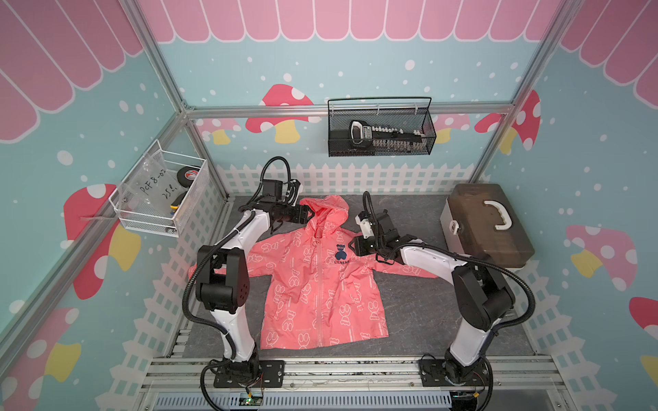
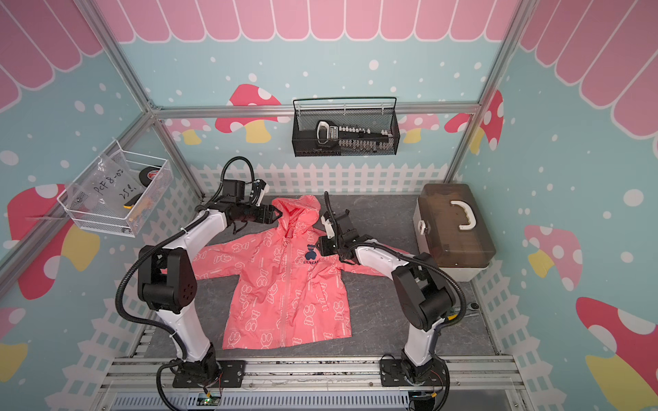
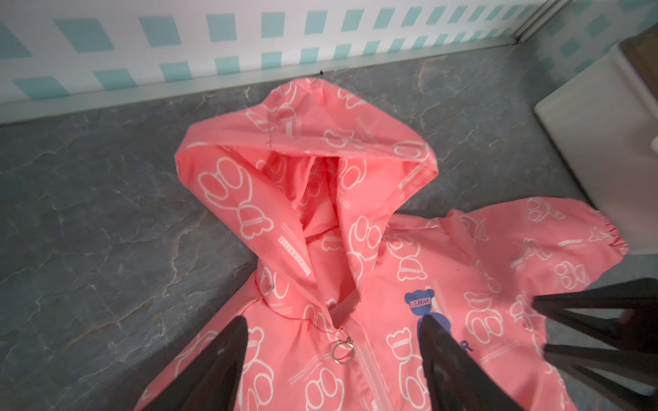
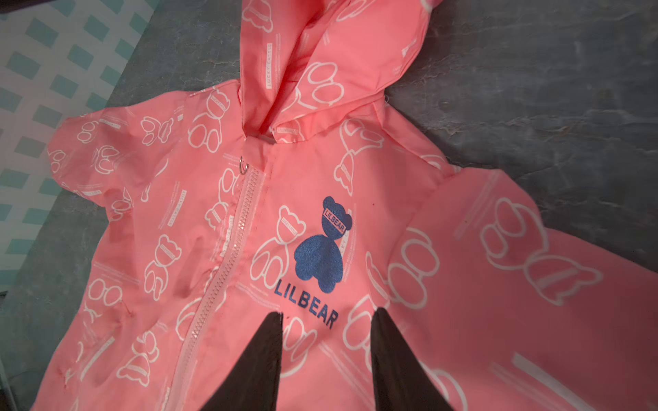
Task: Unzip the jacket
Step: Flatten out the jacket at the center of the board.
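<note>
The coral-pink jacket [image 1: 320, 284] [image 2: 285, 284] lies face up and spread flat on the grey mat, hood toward the back wall. Its front zipper [image 4: 228, 256] is closed up to the collar. The ring pull [image 3: 343, 350] [image 4: 243, 166] rests at the neck. My left gripper [image 1: 309, 215] [image 3: 333, 320] is open beside the hood, above the collar, its fingers well above the jacket with nothing between them. My right gripper [image 1: 352, 245] [image 4: 328, 312] is open over the chest beside the navy bear logo [image 4: 320, 249], holding nothing.
A brown toolbox [image 1: 487, 227] with a white handle stands at the right of the mat. A black mesh basket [image 1: 381, 128] hangs on the back wall. A white wire basket [image 1: 160, 192] hangs on the left wall.
</note>
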Motion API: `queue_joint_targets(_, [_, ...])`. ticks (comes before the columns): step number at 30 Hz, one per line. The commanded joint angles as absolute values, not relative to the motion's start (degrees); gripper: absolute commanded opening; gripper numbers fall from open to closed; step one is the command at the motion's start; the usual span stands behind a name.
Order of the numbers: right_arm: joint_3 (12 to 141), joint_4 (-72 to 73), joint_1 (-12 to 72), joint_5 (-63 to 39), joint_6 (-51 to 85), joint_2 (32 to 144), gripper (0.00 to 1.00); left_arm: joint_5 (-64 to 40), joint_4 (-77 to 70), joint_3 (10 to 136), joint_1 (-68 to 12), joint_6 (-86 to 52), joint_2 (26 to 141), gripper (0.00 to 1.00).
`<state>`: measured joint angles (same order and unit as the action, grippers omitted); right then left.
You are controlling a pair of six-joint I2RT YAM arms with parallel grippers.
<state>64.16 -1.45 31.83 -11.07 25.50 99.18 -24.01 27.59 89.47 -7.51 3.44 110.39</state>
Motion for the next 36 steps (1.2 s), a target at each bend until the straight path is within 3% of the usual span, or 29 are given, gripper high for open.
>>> queue_joint_targets(1, [58.84,9.95,32.13,-8.78,18.93,93.63,0.42,-16.17,32.87,92.33,-10.43,4.29,114.08,0.75])
queue_joint_targets(14, [54.03,16.47,33.89,-9.58,10.46,90.17,0.46,-3.60,37.88,94.65,-13.54,-22.42,118.44,0.66])
queue_joint_targets(19, [54.73,16.35,34.41,-9.74,10.30,90.61,0.46,-3.53,37.84,94.48,-13.71,-32.12,119.84,0.59])
queue_joint_targets(24, [54.93,16.26,34.83,-10.32,9.60,90.82,0.44,-3.49,37.35,95.35,-14.99,-33.20,121.21,0.56])
queue_joint_targets(29, [54.33,16.09,35.22,-10.80,8.17,90.30,0.44,-6.30,32.89,95.12,-15.27,-21.97,118.97,0.61])
queue_joint_targets(32, [53.58,15.82,35.24,-10.29,6.41,89.24,0.44,-10.63,17.13,84.84,-15.46,-4.47,109.79,0.65])
queue_joint_targets(34, [52.78,15.91,35.20,-9.94,4.68,88.26,0.44,-17.17,1.97,73.15,-15.05,8.24,102.14,0.73])
queue_joint_targets(36, [51.85,16.04,35.19,-9.19,2.72,87.17,0.44,-25.96,-8.01,63.98,-13.21,20.10,96.67,0.90])
